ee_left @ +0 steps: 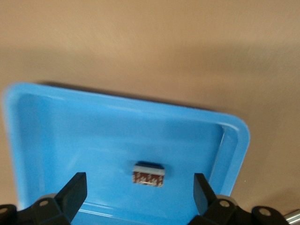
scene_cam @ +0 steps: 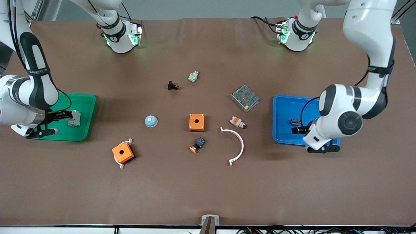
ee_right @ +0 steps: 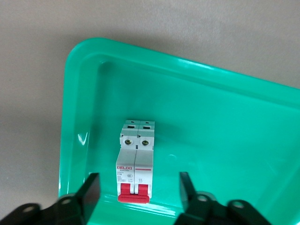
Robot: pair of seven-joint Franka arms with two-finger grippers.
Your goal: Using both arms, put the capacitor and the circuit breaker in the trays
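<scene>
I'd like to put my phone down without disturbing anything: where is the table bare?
The wide strip nearest the front camera, below the white arc and the orange box, is bare. The middle, around the orange block, is crowded; the green tray and blue tray are occupied.

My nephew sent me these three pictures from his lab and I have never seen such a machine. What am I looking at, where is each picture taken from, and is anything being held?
These are two white robot arms at a brown table. The wide picture comes from a high camera facing them. The other two come from cameras on the arms' wrists, looking down past the black fingers.

The left gripper hangs open over the blue tray, where the capacitor, a tiny dark block, lies. The right gripper hangs open over the green tray, where the circuit breaker, white with a red switch, lies. Neither holds anything.

Between the trays lie spare parts: two orange boxes, a blue dome, a curved white strip, a metal mesh unit and several small buttons.
</scene>
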